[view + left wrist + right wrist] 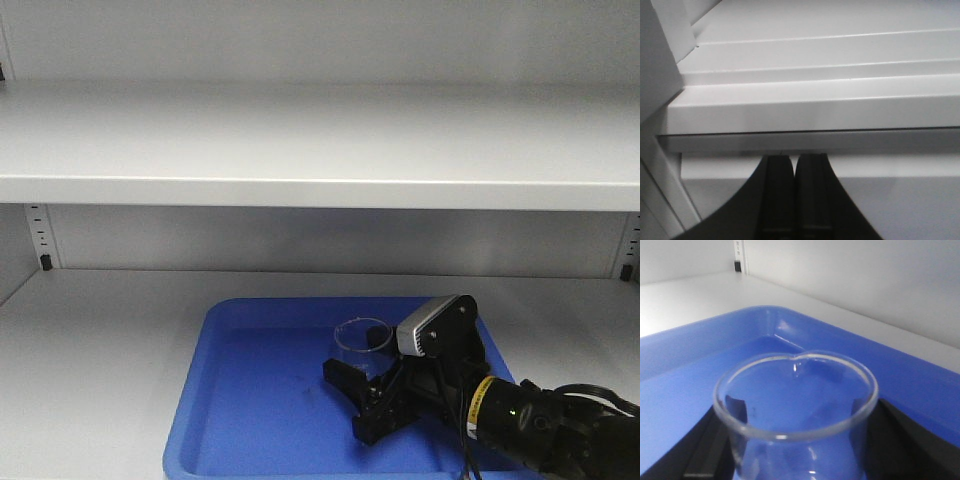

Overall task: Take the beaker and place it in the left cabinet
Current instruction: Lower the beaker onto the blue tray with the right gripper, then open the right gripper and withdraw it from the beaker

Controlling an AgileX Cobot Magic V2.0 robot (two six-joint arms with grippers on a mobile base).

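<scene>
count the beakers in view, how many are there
1. The beaker is held over the blue tray on the lower cabinet shelf, between the right gripper fingers. No others show, though the arm hides part of the tray.

Clear beaker [795,405], blue tray [250,400], grey cabinet [300,140]

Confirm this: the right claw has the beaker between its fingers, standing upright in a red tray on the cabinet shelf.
Not quite: the tray is blue, not red, as the front view and right wrist view both show. Nor does the beaker stand in the tray: the right claw has the beaker between its fingers, over the tray on the cabinet shelf.
</scene>
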